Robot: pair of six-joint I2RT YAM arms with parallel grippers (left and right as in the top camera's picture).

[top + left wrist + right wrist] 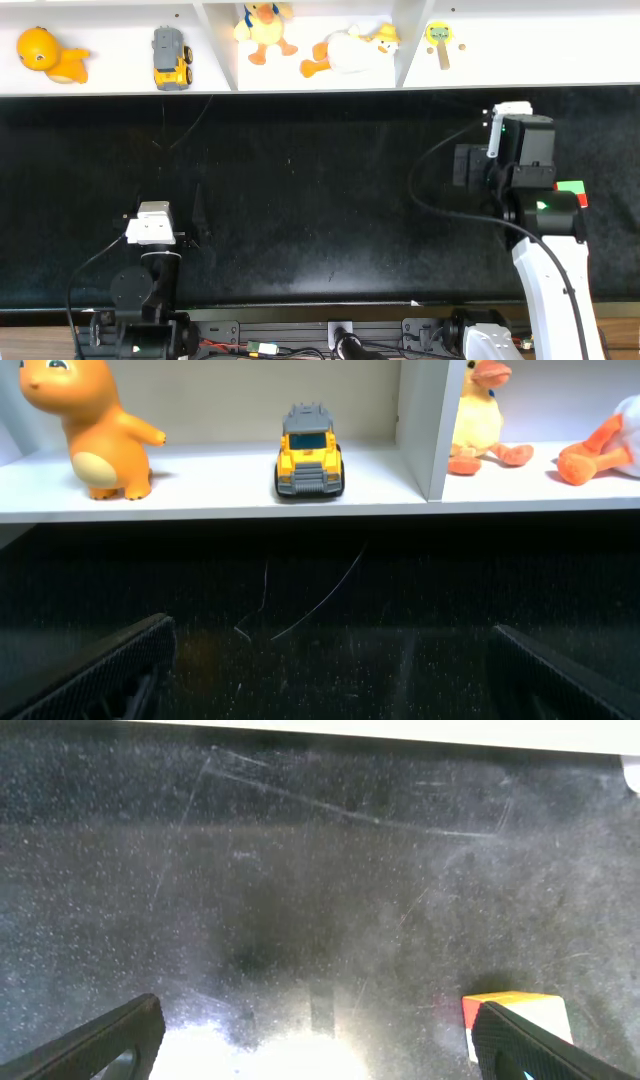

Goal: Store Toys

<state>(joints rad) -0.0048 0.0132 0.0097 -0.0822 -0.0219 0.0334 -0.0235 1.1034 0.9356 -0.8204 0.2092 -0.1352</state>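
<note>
two empty, wide-open grippers: left gripper [333, 660] faces the shelf [200, 500] edge across open mat [320, 590]; right gripper [320, 1040] hovers beside a cube [515, 1013]

Shiny, scratched black tabletop [330, 610] — glossy plastic truck [309, 450], plush duck [478, 415].

The tabletop [300, 200] is black and speckled, the shelf [110, 86] white. The truck [309, 452] is yellow and grey, the figure [95, 425] orange, the duck [478, 415] yellow with orange feet.

Truck [171, 57] right of figure [50, 54] on shelf [110, 88]; cube [571, 189] on mat [300, 200]
</note>
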